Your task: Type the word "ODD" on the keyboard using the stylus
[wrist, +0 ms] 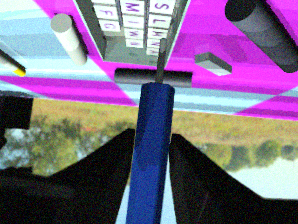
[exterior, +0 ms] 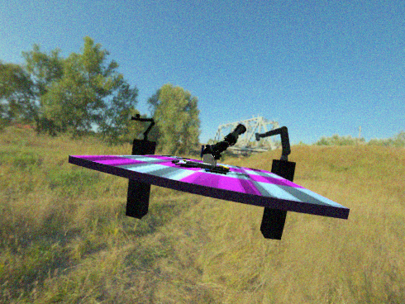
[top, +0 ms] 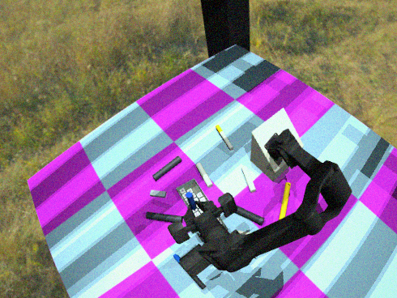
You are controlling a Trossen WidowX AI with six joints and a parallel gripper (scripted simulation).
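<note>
1. Blue and stubby, the stylus shows from the top view standing over the keyboard, clamped in the gripper, whose fingers are set narrow around its shaft. The black arm curves back to a pale block at the right. On the checked pink and grey table lie a dark rod far left of the keyboard, another dark rod near left, a small grey slab, two white sticks, a yellow-tipped stick farther off, and a yellow pencil at the right.

2. Seen from the exterior view, the table stands on dark legs in a grassy field, and the arm slopes down to its middle; the stylus is too small to make out.

3. Close up in the wrist view, the stylus runs up between the two dark fingers. Its thin grey tip reaches the near edge of the keyboard, by the bottom row of keys; whether it touches a key I cannot tell.
</note>
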